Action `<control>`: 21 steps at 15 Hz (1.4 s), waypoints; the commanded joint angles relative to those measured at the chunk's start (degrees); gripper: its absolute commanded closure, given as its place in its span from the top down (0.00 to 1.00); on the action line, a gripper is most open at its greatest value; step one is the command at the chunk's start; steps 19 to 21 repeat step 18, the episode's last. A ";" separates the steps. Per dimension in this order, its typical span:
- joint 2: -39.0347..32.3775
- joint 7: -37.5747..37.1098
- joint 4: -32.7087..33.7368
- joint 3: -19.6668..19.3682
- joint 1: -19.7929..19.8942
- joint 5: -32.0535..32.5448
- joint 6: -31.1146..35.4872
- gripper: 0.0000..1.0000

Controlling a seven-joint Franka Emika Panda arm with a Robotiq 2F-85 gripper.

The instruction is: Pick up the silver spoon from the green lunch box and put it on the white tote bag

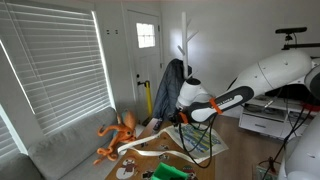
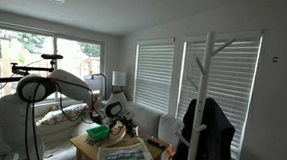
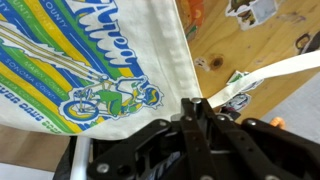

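The white arm (image 1: 270,72) reached in from the side in a long, gently bowed line. Its dark wrist bent downward, so the gripper (image 1: 180,115) hung over the table (image 3: 245,50). In an exterior view the same arm (image 2: 58,85) arched up from its base and stretched forward, and the gripper (image 2: 111,112) sat above the things on the table.

In the wrist view the gripper (image 3: 196,103) came up from the bottom edge as a black, hard-edged mechanism. Its jaws were drawn narrow, the tips nearly meeting just off the hem of the white tote bag (image 3: 100,60). I could not tell whether anything was pinched between them, and the silver spoon could not be made out in any view.

The white tote bag lay flat, soft woven cloth printed with a bicycle and bands of blue, green and yellow. It showed in both exterior views (image 1: 190,143) (image 2: 126,157).

The green lunch box (image 1: 165,172), bright smooth plastic, stood near the bag at the table's edge, and showed again in an exterior view (image 2: 98,133).

The table was warm, knotted wood. A thin white curved strip (image 3: 270,70) ran across it beside the bag.

An orange octopus-like toy (image 1: 117,135) sprawled nearby.
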State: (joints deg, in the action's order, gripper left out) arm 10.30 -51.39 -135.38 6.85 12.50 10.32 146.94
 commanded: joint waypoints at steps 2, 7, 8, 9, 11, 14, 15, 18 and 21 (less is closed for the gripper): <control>-6.77 -5.08 1.29 -3.09 -1.37 1.00 4.16 0.03; -12.51 -10.06 4.83 -4.43 -5.12 4.17 3.05 0.03; -13.12 -10.59 5.32 -4.81 -6.08 4.43 2.59 0.36; -13.42 -11.48 5.89 -5.30 -6.91 5.25 2.29 0.36; -10.46 -11.81 5.41 -6.18 -8.38 4.41 1.56 0.51; -0.33 -11.40 1.14 -6.78 -8.71 3.40 2.92 0.71; 2.35 -8.57 -1.00 -6.49 -8.58 2.35 6.99 0.77; 0.41 -6.36 2.39 -4.87 -7.05 1.74 5.99 0.74; 0.41 -6.36 2.39 -4.87 -7.05 1.74 5.99 0.74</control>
